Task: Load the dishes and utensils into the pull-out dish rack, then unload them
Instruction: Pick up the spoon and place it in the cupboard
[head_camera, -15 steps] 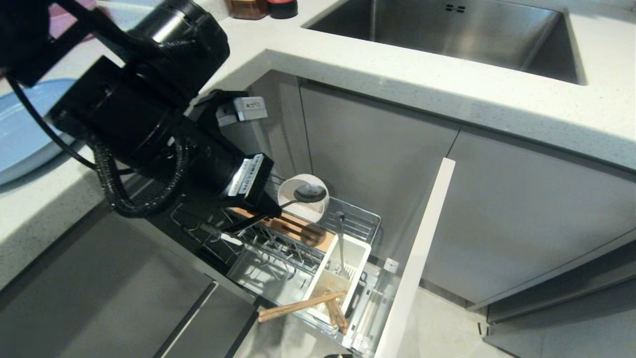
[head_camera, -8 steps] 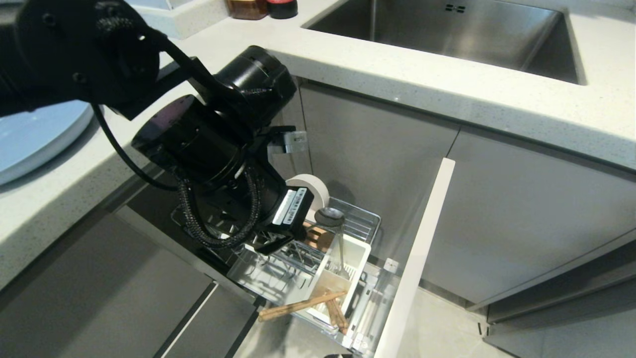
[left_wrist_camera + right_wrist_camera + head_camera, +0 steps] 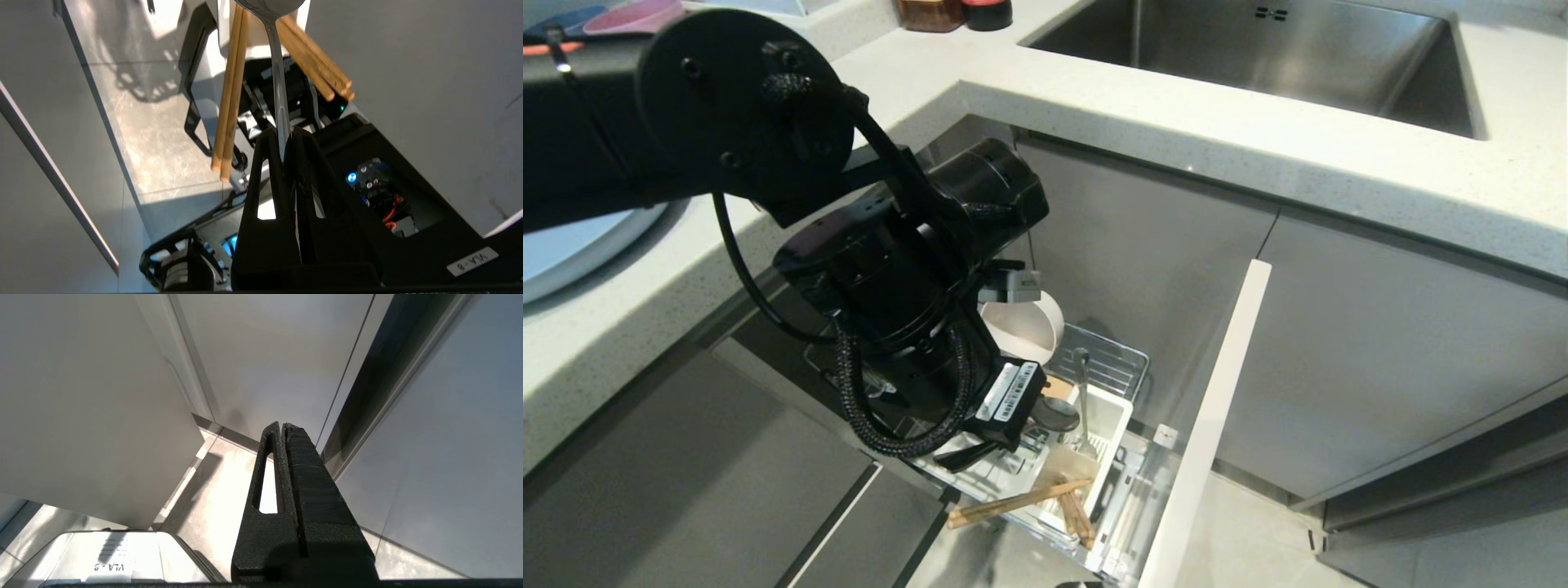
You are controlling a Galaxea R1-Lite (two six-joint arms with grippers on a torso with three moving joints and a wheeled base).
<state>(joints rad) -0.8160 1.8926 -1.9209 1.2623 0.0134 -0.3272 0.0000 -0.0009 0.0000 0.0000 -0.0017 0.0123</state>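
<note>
Left hand [image 3: 286,136] pinches spoon [image 3: 279,81] by its handle, bowl end over white caddy [image 3: 1107,416] beside chopsticks [image 3: 229,94]. Judged: thin, stiff, slick steel; may pivot in grip.

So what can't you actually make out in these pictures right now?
- Left gripper fingertips: head view, hidden by the arm's own body.
- Spoon bowl: left wrist view, cut off by the edge.
- Dish rack left part: head view, covered by the arm.
- Light-blue plate: head view, mostly hidden by the arm.
</note>
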